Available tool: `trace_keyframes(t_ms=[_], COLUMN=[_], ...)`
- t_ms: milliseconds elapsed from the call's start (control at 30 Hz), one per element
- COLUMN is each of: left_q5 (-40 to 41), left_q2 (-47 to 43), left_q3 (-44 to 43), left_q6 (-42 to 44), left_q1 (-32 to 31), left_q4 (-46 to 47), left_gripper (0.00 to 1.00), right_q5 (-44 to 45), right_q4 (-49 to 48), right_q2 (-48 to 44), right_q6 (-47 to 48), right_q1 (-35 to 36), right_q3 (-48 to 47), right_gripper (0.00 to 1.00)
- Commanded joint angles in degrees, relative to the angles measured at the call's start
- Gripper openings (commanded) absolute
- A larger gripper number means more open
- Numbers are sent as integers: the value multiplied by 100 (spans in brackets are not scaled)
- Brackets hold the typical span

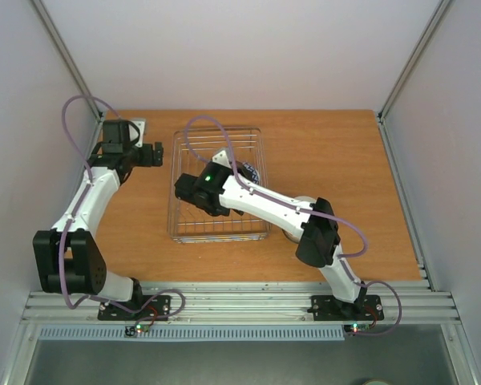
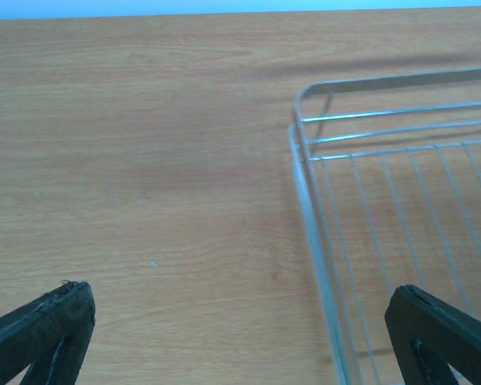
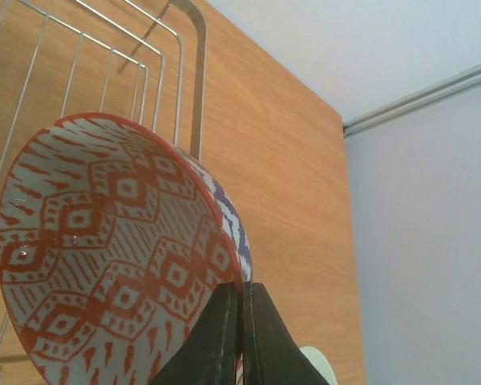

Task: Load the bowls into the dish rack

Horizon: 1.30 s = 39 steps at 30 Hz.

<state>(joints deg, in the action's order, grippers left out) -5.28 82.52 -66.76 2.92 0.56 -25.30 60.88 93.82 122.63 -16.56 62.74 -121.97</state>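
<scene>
My right gripper [image 3: 242, 290] is shut on the rim of the red-patterned bowl [image 3: 104, 257], which stands on edge over the wire dish rack [image 3: 156, 48]. Right behind that rim shows a strip of the bowl's blue-white zigzag outside [image 3: 234, 224], also seen over the rack [image 1: 252, 172] in the top view. There the right gripper [image 1: 194, 192] is high above the dish rack [image 1: 179, 228], its fingers hidden under the wrist. My left gripper [image 2: 240, 337] is open and holds nothing, well above the table by the rack's left rim [image 2: 309, 216]; from above it [image 1: 154, 153] is off the rack's far left corner.
A pale grey-green bowl [image 3: 321, 365] peeks out below my right fingers; in the top view a pale bowl [image 1: 287, 233] lies partly under the right arm, right of the rack. Grey walls close the wooden table [image 1: 337, 160] on three sides.
</scene>
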Motion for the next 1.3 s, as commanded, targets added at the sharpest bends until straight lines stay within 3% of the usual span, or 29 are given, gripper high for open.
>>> trace_keyframes(t_ms=[0,100,167,300,367,567,767,1033,1267], left_q5=[-751,-1991,-2824,-3664,-3913,-4980,-5455,-5898,-6055], left_q2=[-115,-35,49,169,165,161,67,49,132], left_q3=[-77,-44,-11,159,295,1064,1742,2056,2114], left_q6=[-89,-145,-245,-726,-884,-2029,-3371,-4373,-4580], left_q1=[-244,-367,-485,-742,-820,-887,-917,-917,-917], left_q4=[-53,-49,5,428,720,2545,4589,5962,6297], left_gripper=[99,93,93,93,93,90,90,88,77], right_q5=[105,172,138,-886,-1275,-1234,-1105,-1087,-973], right_q4=[1167,1118,590,-2354,-2981,-3295,-3430,-3527,-3510], right_q2=[-246,-383,-672,-2107,-2596,-2716,-2568,-2405,-2377], right_q6=[-262,-69,343,2113,2236,2480,2517,2495,2465], right_q1=[89,90,89,33,-99,-148,-165,-214,-247], right_q3=[-300,-783,-732,847,1281,1423,1472,1568,1614], right_gripper=[1,1,1,1,1,1,1,1,1])
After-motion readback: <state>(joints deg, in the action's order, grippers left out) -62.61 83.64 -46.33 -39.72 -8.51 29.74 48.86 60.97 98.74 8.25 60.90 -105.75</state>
